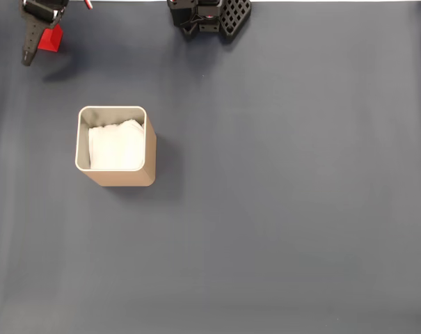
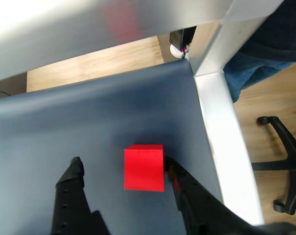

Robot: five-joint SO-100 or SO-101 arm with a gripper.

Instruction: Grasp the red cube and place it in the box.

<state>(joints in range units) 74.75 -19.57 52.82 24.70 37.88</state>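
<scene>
Item 1, red cube [image 2: 144, 167]: small, bright red, plain faces, resting on the dark blue-grey table [image 1: 287, 209]; in the fixed view it sits at the far upper-left corner, at about 11 o'clock from the box [image 1: 149, 156], well apart from it. Item 2, tool [image 2: 123, 169]: black, 2 fingers, spread wide around the cube; in the wrist view one finger [image 2: 72, 196] stands off at the cube's 9 o'clock with bare table between, while the other finger [image 2: 187, 196] lies just beside the cube's edge at 3 o'clock, and contact there cannot be told for certain. The tool has no grip on the cube, since only 1 side is near it. In the fixed view the tool [image 1: 42, 42] enters from the top edge, one dark finger pointing toward 6 o'clock alongside the cube [image 1: 51, 38]. Item 3, box: tan, square with rounded corners, thin metallic rim, upright on the table, white lining inside, left of centre in the fixed view. Item 4, arm base [image 1: 210, 15]: black, at 12 o'clock on the top edge of the fixed view. Item 5, surroundings in the wrist view: pale table frame [image 2: 226, 147] at 3 o'clock, wooden floor [image 2: 89, 63], a black chair base [image 2: 284, 147] at right.
</scene>
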